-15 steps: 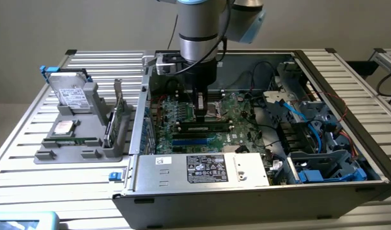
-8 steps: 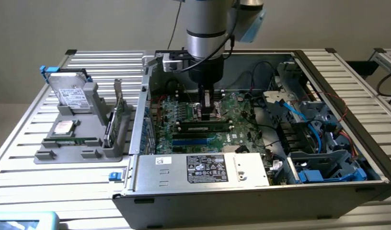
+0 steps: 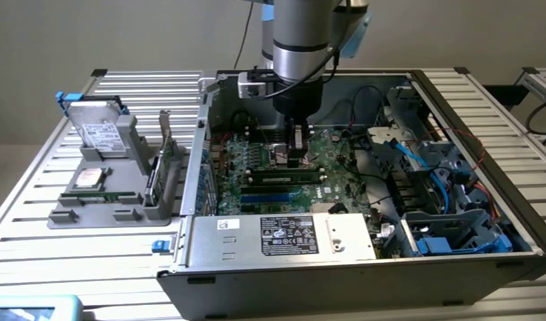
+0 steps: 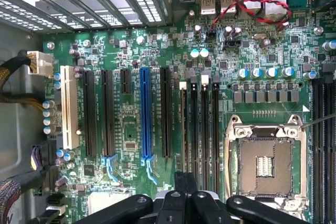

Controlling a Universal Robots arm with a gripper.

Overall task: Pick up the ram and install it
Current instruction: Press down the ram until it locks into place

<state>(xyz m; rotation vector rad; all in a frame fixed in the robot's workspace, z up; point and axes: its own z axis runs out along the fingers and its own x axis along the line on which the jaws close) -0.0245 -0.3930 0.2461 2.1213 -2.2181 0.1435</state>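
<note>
The ram (image 3: 286, 178) is a narrow green stick with black chips. It lies along a memory slot on the motherboard (image 3: 255, 160) inside the open computer case (image 3: 344, 267). In the wrist view it shows edge-on as a thin strip (image 4: 183, 129) in the slot beside two black empty slots (image 4: 203, 129). My gripper (image 3: 296, 162) hangs straight down over the ram's middle. Its fingers are shut with nothing between them, and their tips are at or just above the ram's top edge. I cannot tell if they touch. The black fingertips (image 4: 181, 181) sit over that same slot.
A grey parts holder (image 3: 112, 214) stands at the exterior view's left with a silver hard drive (image 3: 104, 134), an upright green expansion card (image 3: 166, 157) and a processor chip (image 3: 90, 179). Cables (image 3: 380, 134), drive cages (image 3: 451, 234) and the power supply (image 3: 286, 234) crowd the case.
</note>
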